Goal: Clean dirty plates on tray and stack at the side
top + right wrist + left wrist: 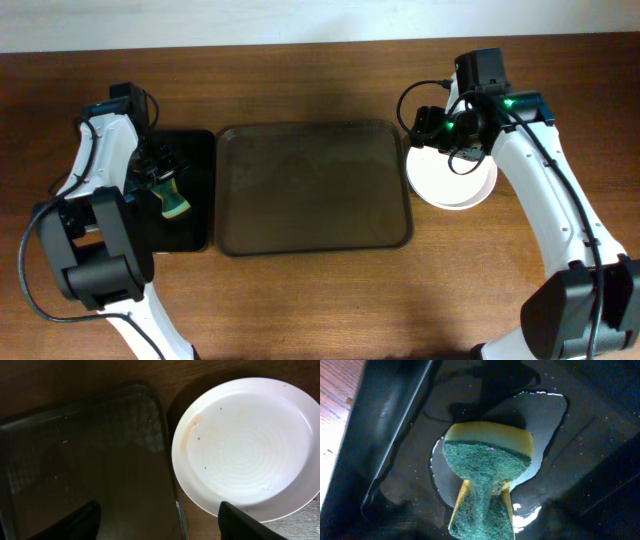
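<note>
The brown tray (310, 190) lies mid-table with nothing on it; its right end shows in the right wrist view (90, 460). A white plate (452, 186) with small brown specks sits on the table just right of the tray, also in the right wrist view (245, 445). A second rim shows under its near edge; no pale blue-green plate is visible. My right gripper (445, 135) is open and empty (160, 525), above the tray's right rim and the plate's left edge. My left gripper (165, 190) is open above a yellow-and-green sponge (487, 455) in the black tray.
The smaller black tray (195, 225) lies left of the brown tray. A thin puddle of water (545, 415) lies on it under the sponge. Bare wooden table lies in front of and behind both trays.
</note>
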Tool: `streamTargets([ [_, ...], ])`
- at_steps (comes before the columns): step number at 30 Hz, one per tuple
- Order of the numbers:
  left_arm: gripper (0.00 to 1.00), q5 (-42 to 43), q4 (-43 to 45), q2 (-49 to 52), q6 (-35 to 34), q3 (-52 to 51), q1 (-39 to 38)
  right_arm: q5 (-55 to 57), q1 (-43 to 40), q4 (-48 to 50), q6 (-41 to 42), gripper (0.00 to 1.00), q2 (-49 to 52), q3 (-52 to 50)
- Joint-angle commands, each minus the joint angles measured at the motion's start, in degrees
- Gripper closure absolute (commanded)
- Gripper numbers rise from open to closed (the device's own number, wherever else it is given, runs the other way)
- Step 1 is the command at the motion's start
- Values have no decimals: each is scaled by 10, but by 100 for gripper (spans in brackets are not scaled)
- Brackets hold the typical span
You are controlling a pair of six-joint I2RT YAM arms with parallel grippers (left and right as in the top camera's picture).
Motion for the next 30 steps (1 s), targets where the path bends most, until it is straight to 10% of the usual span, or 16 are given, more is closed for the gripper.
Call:
streamTargets([
  [1,1,55,0,-19,18,13,-1,7,3,-2,-5,25,-7,7],
  [11,1,56,29,-254,19,45,-52,10,1,3,-36,24,-9,8],
  [25,1,56,29,-277,19,44,-52,-6,2,-47,-104,27,-84,120],
  [28,1,56,29,-277,19,44,-52,-10,1,-87,-90,2,-146,151],
  [30,1,56,29,-277,19,44,-52,-10,1,-99,-90,2,-188,153],
])
